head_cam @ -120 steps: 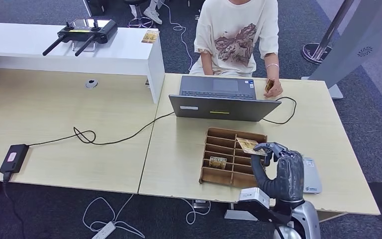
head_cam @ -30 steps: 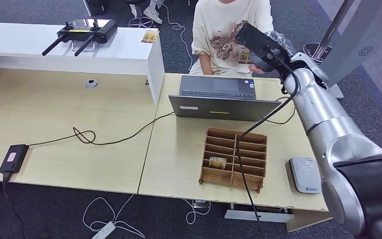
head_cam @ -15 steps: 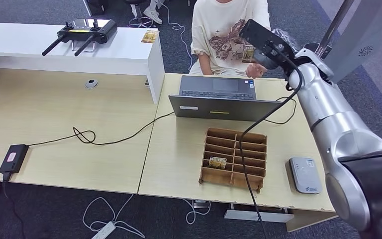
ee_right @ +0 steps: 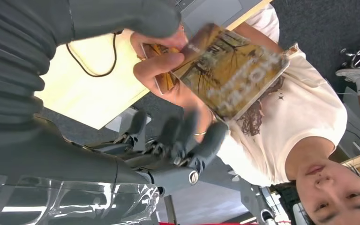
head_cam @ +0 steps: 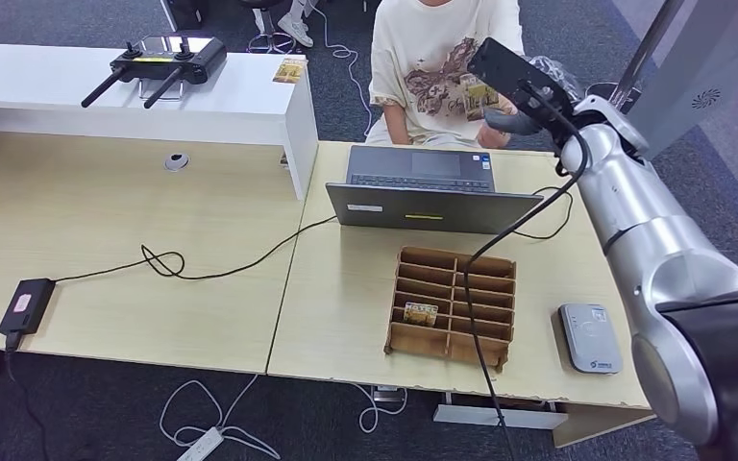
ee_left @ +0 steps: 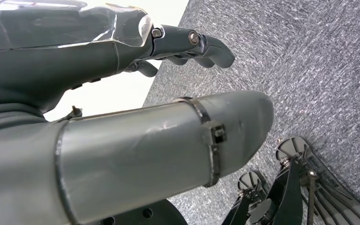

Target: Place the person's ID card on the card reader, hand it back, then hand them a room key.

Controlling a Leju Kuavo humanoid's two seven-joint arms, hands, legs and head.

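Right hand [ee_right: 136,93]: thumb off the key card [ee_right: 229,70], the other fingers spread.
Key card: at the thumb tip, long axis running out toward the person.
Person's hand [ee_right: 164,65]: pinching the card's near end, beside the thumb.
Left hand [ee_left: 122,93]: holding nothing, hanging over floor, far from the handover.

Place: you are looking at an office set up as a reception desk.
Furniture: pale wood desks [head_cam: 125,240] pushed together, a white counter [head_cam: 106,96] at the far left.
Floor: grey carpet [head_cam: 346,77].
Equipment: an open laptop [head_cam: 428,192], a card reader [head_cam: 591,338] near right, a wooden card organiser [head_cam: 452,305], loose cables [head_cam: 202,264].
Visitor: a person [head_cam: 437,67] seated across the desk.
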